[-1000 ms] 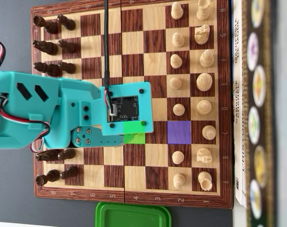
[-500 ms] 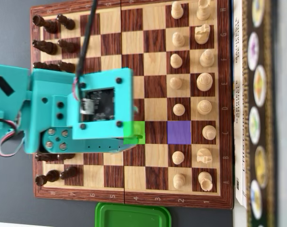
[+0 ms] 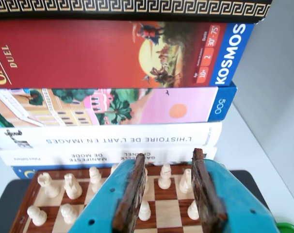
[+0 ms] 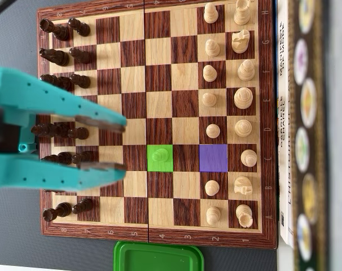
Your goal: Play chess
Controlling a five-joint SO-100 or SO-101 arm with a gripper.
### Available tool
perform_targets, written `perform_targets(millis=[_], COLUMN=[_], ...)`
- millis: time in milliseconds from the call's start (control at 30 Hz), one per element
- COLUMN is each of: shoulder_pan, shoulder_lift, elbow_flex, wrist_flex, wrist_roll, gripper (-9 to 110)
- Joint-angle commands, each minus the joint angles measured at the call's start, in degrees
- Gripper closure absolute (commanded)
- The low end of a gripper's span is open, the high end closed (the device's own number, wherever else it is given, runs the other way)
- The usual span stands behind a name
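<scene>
The pawn (image 4: 158, 155) stands upright on the green square (image 4: 159, 165) of the board (image 4: 159, 237), so from above only its round top shows and no long axis can be read; it looks green under the marking. The purple square (image 4: 214, 157) lies in the same row, two squares to the right in the overhead view, with one dark square between them, and it is empty. To the right of it the white pieces (image 4: 243, 99) stand in two columns near the right edge of the board, and the dark pieces (image 4: 64, 84) stand in two columns at the left edge. The gripper (image 4: 121, 145) is at the left side, above the dark pieces, and its two teal fingers (image 4: 75, 110) point to the right along the rows. The fingers are spread wide apart, and nothing is between them; they touch no piece, and the pawn is apart from their tips, to the right. In the wrist view the gripper (image 3: 169, 158) shows the same wide gap, with brown pads (image 3: 132, 194) on the inner faces, and white pieces are seen through the gap. Behind the board, books (image 3: 113, 141) lie in a stack. A green lid (image 4: 158, 257) lies just below the board in the overhead view.
</scene>
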Motion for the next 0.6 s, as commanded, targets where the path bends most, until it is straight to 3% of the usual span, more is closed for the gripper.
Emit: perform_targets(millis=[0, 567], shoulder_pan=[-0.62, 0.09], shoulder_lift=[5.19, 20.74], elbow_flex=[5.19, 27.77], wrist_flex=[-14.59, -65.04], wrist_roll=[3.16, 9.14], gripper=[87, 87])
